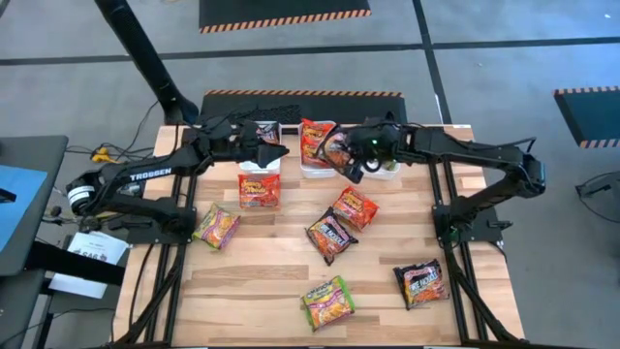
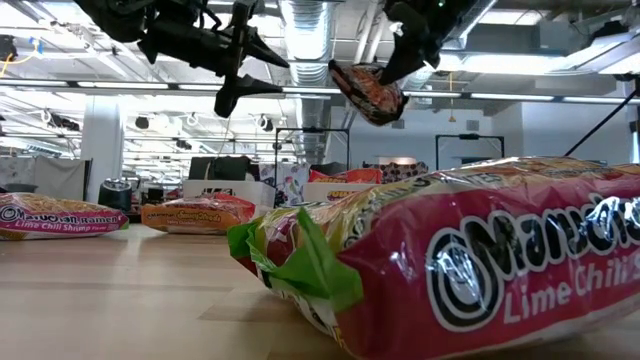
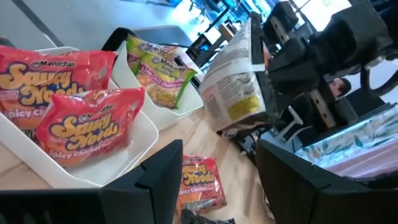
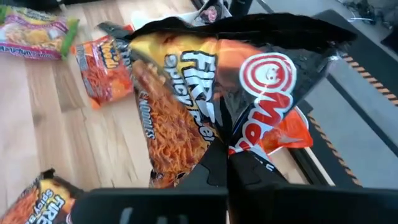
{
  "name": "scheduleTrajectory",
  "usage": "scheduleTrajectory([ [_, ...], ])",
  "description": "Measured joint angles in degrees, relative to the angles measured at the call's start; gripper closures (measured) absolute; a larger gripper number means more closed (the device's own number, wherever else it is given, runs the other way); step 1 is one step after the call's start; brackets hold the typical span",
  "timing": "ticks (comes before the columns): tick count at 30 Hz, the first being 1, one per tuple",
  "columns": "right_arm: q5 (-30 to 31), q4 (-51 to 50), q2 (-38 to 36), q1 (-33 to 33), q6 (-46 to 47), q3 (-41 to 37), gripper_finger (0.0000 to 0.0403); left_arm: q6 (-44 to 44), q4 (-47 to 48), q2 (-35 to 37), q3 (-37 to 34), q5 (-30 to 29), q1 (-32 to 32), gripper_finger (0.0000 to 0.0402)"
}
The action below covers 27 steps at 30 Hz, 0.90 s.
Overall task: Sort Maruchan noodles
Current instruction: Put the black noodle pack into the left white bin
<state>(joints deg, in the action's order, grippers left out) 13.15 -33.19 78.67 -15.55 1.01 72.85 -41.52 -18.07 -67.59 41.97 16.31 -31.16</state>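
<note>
My right gripper (image 1: 351, 167) hangs above the white bins at the table's far side, shut on a dark Maruchan noodles packet (image 4: 205, 93) with "Fire Spicy" print. My left gripper (image 1: 275, 152) stands open and holds nothing, above the left bin (image 3: 149, 134), its fingers pointing toward the right gripper. That bin has a dark packet lying in it. The bin beside it has red packets (image 3: 163, 78). Loose packets lie flat on the wooden table: a pink-green one (image 1: 217, 228), two red ones (image 1: 356, 206), dark ones (image 1: 329, 236) (image 1: 420, 283) and a green one (image 1: 327, 302). My right gripper pinches the dark packet between its two fingers at one crumpled edge (image 4: 229, 144). The fingers slant down from the table's right side. The packet (image 2: 368, 92) is lifted clear of table and bins and hangs tilted from the fingers.
Three white bins stand in a row at the far edge, the right one (image 1: 389, 167) under my right arm. A dark keyboard-like mat (image 1: 291, 109) lies behind them. A green-ended Lime Chili packet (image 2: 450, 270) lies close to the low camera. Bare wood shows at the near left (image 1: 242, 291).
</note>
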Motion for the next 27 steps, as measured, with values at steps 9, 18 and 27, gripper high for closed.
scheduleTrajectory([
  [9,0.0,-0.1,8.4,0.1,-2.8,7.7,0.0399,1.1,0.5,0.0,2.9,-0.1,0.0,0.0214],
  [18,-1.5,-4.3,16.5,0.4,-8.0,18.1,0.0399,2.9,2.4,0.0,3.4,1.0,0.0,0.0214],
  [27,-1.9,-5.1,20.1,1.7,-11.6,22.1,0.0399,3.8,5.2,0.0,3.4,1.1,0.0,0.0214],
])
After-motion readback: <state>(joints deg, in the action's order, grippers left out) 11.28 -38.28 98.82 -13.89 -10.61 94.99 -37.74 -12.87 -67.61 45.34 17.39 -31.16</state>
